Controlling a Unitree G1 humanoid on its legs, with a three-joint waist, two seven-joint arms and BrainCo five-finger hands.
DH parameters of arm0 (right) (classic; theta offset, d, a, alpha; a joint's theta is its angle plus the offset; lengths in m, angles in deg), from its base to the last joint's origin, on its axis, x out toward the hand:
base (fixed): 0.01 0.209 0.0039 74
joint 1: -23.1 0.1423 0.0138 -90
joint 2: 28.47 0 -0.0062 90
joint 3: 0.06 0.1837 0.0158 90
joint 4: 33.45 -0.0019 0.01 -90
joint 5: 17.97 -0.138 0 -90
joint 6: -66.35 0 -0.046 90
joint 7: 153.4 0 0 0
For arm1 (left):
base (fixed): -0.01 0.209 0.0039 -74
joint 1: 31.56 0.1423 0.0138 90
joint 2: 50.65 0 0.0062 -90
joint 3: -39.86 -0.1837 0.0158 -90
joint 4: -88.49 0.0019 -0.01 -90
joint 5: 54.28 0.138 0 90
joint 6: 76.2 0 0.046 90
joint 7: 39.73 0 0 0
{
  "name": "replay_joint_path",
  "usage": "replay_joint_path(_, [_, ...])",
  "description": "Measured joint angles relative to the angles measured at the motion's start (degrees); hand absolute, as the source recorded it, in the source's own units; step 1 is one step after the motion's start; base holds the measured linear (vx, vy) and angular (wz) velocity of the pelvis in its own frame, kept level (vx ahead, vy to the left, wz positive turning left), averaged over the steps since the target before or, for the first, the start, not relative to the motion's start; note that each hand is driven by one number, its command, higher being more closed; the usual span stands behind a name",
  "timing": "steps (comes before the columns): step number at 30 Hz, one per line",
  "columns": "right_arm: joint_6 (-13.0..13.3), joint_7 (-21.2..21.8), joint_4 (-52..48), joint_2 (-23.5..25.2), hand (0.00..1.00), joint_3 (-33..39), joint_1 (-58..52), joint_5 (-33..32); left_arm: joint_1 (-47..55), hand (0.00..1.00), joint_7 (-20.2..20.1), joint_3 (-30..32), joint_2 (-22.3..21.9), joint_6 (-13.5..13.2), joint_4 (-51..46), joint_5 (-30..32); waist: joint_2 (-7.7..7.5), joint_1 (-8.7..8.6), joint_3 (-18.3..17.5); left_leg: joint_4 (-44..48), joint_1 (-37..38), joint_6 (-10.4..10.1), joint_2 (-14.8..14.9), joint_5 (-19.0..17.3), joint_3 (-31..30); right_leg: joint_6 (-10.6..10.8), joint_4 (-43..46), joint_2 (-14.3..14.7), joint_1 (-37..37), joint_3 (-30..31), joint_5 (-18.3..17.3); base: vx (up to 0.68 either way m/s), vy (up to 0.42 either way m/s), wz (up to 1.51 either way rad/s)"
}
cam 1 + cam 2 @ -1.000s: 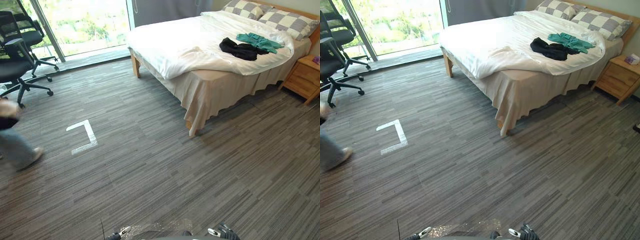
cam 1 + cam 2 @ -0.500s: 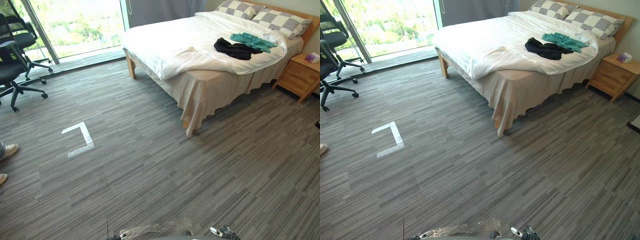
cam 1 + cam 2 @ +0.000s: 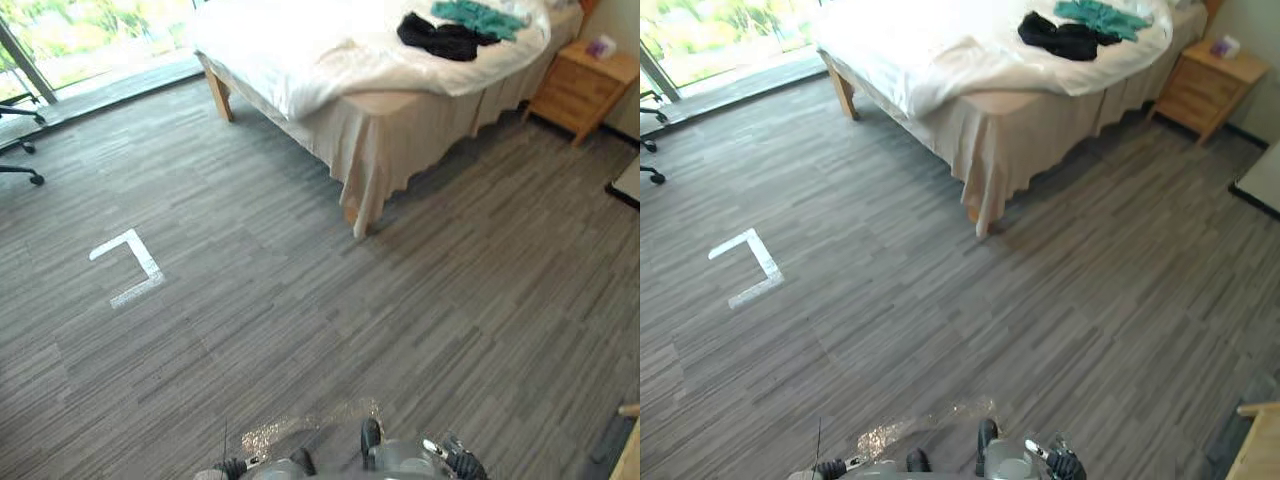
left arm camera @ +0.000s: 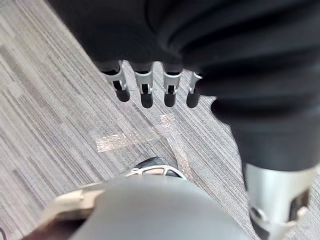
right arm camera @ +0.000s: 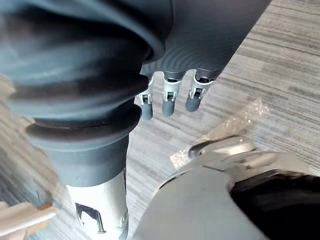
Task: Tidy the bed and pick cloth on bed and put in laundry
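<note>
- Ahead, at about one o'clock, the bed (image 3: 380,110) stands well apart from the robot across the grey carpet floor (image 3: 300,300).
- On its far half lie a black cloth (image 3: 438,38) and, touching it at its one o'clock side, a green cloth (image 3: 478,15). Both are crumpled on the white duvet (image 3: 290,50), which hangs rumpled over the near corner.
- A wooden nightstand (image 3: 585,85) sits at two o'clock just beside the bed. A white tape mark (image 3: 125,265) lies on the floor at ten o'clock.
- The left robot hand (image 4: 146,92) hangs above the carpet with its fingers straight and apart, holding nothing.
- The right robot hand (image 5: 169,97) hangs the same way, fingers loose and empty.
- Judging by the heaps, both cloths are light, soft and limp. They will sag and trail when lifted and may drag the duvet or each other along.
- A pinch at the highest bunched fold of the black cloth looks best, gathering several layers so nothing slips free.
- The task has hardly begun: the robot must first get close to the bed.
</note>
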Motion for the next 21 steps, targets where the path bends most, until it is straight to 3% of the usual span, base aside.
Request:
replay_joint_path(2, [-0.4, -0.1, -0.3, 0.2, 0.00, 1.1, 0.6, -1.9, -1.4, 0.00, -0.1, -0.2, -0.1, 0.1, 0.2, 0.1, 1.11, -1.12, 1.3, 1.6, -0.1, -2.1, 3.7, -1.6, 0.4, 0.3, -6.7, 0.4, -1.7, -0.2, 1.3, 0.16, -0.251, -0.31])
replay_joint_path(3, [-1.0, -0.7, -0.5, 0.3, 0.00, 2.3, 0.8, -4.8, -2.9, 0.00, -0.3, -0.3, -0.2, 0.0, 0.7, 0.2, 1.59, -1.66, 2.7, 0.9, 0.0, -2.7, 5.2, -1.9, 0.4, 1.5, -15.7, 0.1, -3.1, 0.5, 6.1, 0.21, -0.291, -0.14])
replay_joint_path(4, [-1.3, -1.3, -0.5, 0.6, 0.00, 2.6, 0.5, -6.0, -3.3, 0.00, -0.3, -0.2, -0.1, 0.0, 0.7, 0.2, 1.30, -1.93, 3.0, -0.1, 0.2, -2.7, 5.3, -1.9, 0.4, 2.8, -20.5, -0.6, -4.1, 1.0, 8.8, 0.25, -0.295, -0.19])
replay_joint_path(5, [-2.5, -2.1, -0.5, 1.3, 0.00, 3.2, 0.3, -7.6, -3.5, 0.00, -0.1, 0.1, 0.4, 0.0, 0.8, 0.3, 0.51, -2.51, 4.0, -1.5, 1.5, -4.7, 5.3, -1.9, 0.5, 4.5, -24.4, -2.8, -6.3, 1.4, 10.3, 0.22, -0.236, -0.20])
replay_joint_path(7, [-4.4, -2.8, 0.0, 2.5, 0.00, 6.0, -1.6, -7.8, -3.2, 0.00, 0.3, 1.1, 0.4, 0.1, 1.3, 0.3, -0.34, -2.72, 5.5, -1.7, 6.0, -8.3, 6.1, -3.2, 1.6, 4.1, -25.2, -5.7, -6.4, 2.3, 11.2, 0.45, -0.456, -0.41])
replay_joint_path(8, [-5.5, -2.7, 0.3, 2.9, 0.00, 8.2, -3.3, -6.2, -3.0, 0.00, 0.6, 2.6, -0.7, 0.0, 1.7, 0.3, 1.01, -2.64, 5.9, -1.1, 9.5, -9.9, 8.6, -4.8, 2.3, 1.7, -19.4, -5.3, -7.3, 1.6, 15.7, 0.54, -0.504, -0.48])
replay_joint_path(9, [-6.0, -2.5, 0.2, 2.9, 0.00, 9.6, -3.9, -5.3, -3.0, 0.00, 0.4, 2.9, -1.3, 0.0, 1.8, 0.3, 2.63, -3.28, 5.7, -0.8, 10.2, -9.1, 10.4, -5.6, 2.6, 1.2, -13.6, -4.8, -9.3, 1.0, 15.2, 0.51, -0.424, -0.16])
replay_joint_path(10, [-6.3, -2.5, 0.3, 3.0, 0.00, 12.4, -5.5, -2.1, -2.6, 0.00, -1.0, 2.9, -2.4, -0.2, 1.8, 0.4, 4.43, -5.35, 4.3, -0.2, 10.3, -4.0, 12.9, -7.6, 2.5, -0.4, -2.0, -4.9, -13.7, -0.3, 10.1, 0.53, -0.402, 0.09])
replay_joint_path(11, [-7.1, -2.4, 0.9, 3.5, 0.00, 14.9, -6.0, 1.6, -3.2, 0.00, -2.7, 3.5, -3.2, -0.6, 1.7, 0.4, 5.30, -5.81, 3.6, 1.7, 11.1, 0.3, 14.1, -4.5, 1.5, -3.7, 6.4, -4.8, -15.9, -0.4, 2.6, 0.54, -0.425, 0.08])
replay_joint_path(12, [-7.2, -2.3, 1.4, 3.5, 0.00, 15.7, -5.8, 3.5, -3.4, 0.00, -3.3, 4.4, -3.8, -1.0, 1.0, 0.4, 5.09, -5.77, 3.6, 3.5, 11.1, -0.5, 15.0, -1.7, 1.1, -4.8, 9.0, -4.7, -16.1, -0.3, 0.0, 0.59, -0.491, -0.22])
replay_joint_path(13, [-6.6, -1.9, 1.5, 3.2, 0.00, 15.7, -5.5, 6.8, -3.3, 0.00, -3.9, 4.8, -5.1, -1.3, -0.1, 0.2, 5.14, -5.65, 3.2, 7.8, 10.7, -0.7, 16.6, 4.4, -0.3, -5.9, 11.5, -3.3, -15.1, -0.1, -3.9, 0.62, -0.524, -0.47])
replay_joint_path(14, [-5.3, -1.2, 1.4, 2.8, 0.00, 15.1, -3.8, 9.0, -3.3, 0.00, -3.5, 5.3, -6.0, -1.4, -0.1, -0.2, 5.31, -5.54, 3.0, 18.0, 7.2, -2.2, 18.3, 8.9, -2.9, -6.4, 10.1, -0.9, -12.7, 0.0, -6.4, 0.64, -0.502, -0.52])
replay_joint_path(15, [-4.6, -0.9, 1.6, 2.1, 0.00, 14.1, -2.9, 10.5, -3.2, 0.00, -3.0, 5.5, -6.4, -2.0, -0.2, -0.2, 5.60, -5.54, 3.1, 25.3, 3.5, -4.0, 18.0, 8.3, -7.2, -6.6, 8.1, 0.6, -10.8, -0.1, -6.5, 0.62, -0.393, -0.42])
replay_joint_path(16, [-3.6, -0.1, 1.7, -0.2, 0.00, 11.8, -1.7, 10.4, -3.3, 0.00, -1.1, 7.4, -6.8, -3.3, -1.0, -0.3, 6.25, -5.42, 3.2, 39.0, -4.7, -6.4, 15.9, 4.4, -14.3, -7.0, 2.1, 4.1, -5.6, -0.1, -6.4, 0.55, -0.281, -0.16])
replay_joint_path(17, [-3.0, -0.1, 1.8, -1.1, 0.00, 10.5, -0.8, 10.3, -3.2, 0.00, 0.2, 8.9, -6.6, -4.4, -1.3, -0.3, 5.93, -5.19, 3.4, 46.2, -9.7, -6.5, 13.5, 0.6, -16.9, -7.8, -3.0, 6.1, -0.5, 0.1, -5.6, 0.67, -0.263, 0.02])
replay_joint_path(18, [-0.8, 0.2, 1.6, -2.3, 0.00, 8.6, -0.2, 8.6, -3.1, 0.00, 0.8, 9.8, -6.3, -6.1, -3.8, -0.3, 4.98, -3.08, 3.4, 49.5, -15.4, -4.3, 8.7, -3.2, -16.4, -8.1, -9.5, 7.6, 8.1, 0.1, -4.3, 0.56, -0.171, 0.07])
replay_joint_path(19, [-0.5, 0.2, 1.5, -2.5, 0.00, 8.5, -0.2, 8.2, -3.1, 0.00, 0.8, 9.7, -6.3, -6.5, -4.3, -0.3, 4.79, -2.40, 3.5, 49.3, -16.4, -3.7, 7.8, -3.7, -15.6, -7.9, -10.5, 7.8, 9.5, 0.2, -4.2, 0.67, -0.176, -0.07])
replay_joint_path(20, [0.7, 0.0, -1.6, -3.0, 0.00, 7.2, 0.1, 5.1, -2.7, 0.00, -0.3, 10.5, -7.1, -8.3, -6.6, -0.3, 4.13, -0.27, 3.7, 46.0, -21.9, -1.7, 5.1, -4.9, -11.5, -7.9, -13.8, 8.4, 15.0, 0.5, -5.0, 0.53, -0.132, -0.22])
replay_joint_path(21, [1.0, 0.0, -3.6, -2.9, 0.00, 6.5, 0.5, 2.9, -2.5, 0.00, -1.0, 11.5, -7.4, -9.1, -7.1, -0.3, 4.22, 0.38, 3.7, 43.6, -24.2, -1.5, 4.6, -5.0, -9.2, -7.9, -14.3, 8.5, 16.5, 0.8, -5.7, 0.52, -0.121, -0.37])
